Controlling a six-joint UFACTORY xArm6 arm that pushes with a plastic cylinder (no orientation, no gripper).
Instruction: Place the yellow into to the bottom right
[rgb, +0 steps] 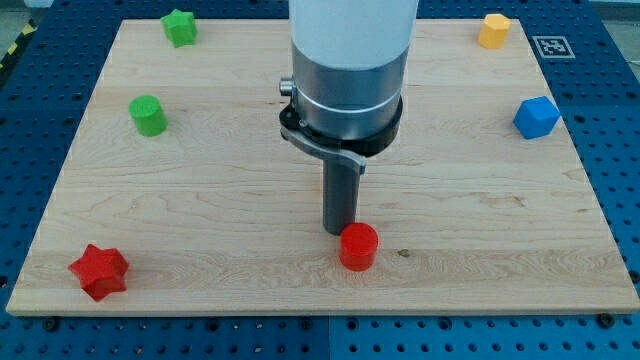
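A yellow block (494, 30), roughly hexagonal, sits at the view's top right corner of the wooden board (200, 230). My tip (339, 231) is at the board's lower middle, far from the yellow block. It stands just left of and above a red cylinder (358, 246), touching or nearly touching it; I cannot tell which. The arm's grey body (350, 70) rises above the tip and hides part of the board's top middle.
A blue block (536, 117) lies at the right edge, below the yellow one. A green star (180, 27) is at the top left, a green cylinder (147, 115) below it. A red star (99, 271) sits at the bottom left corner.
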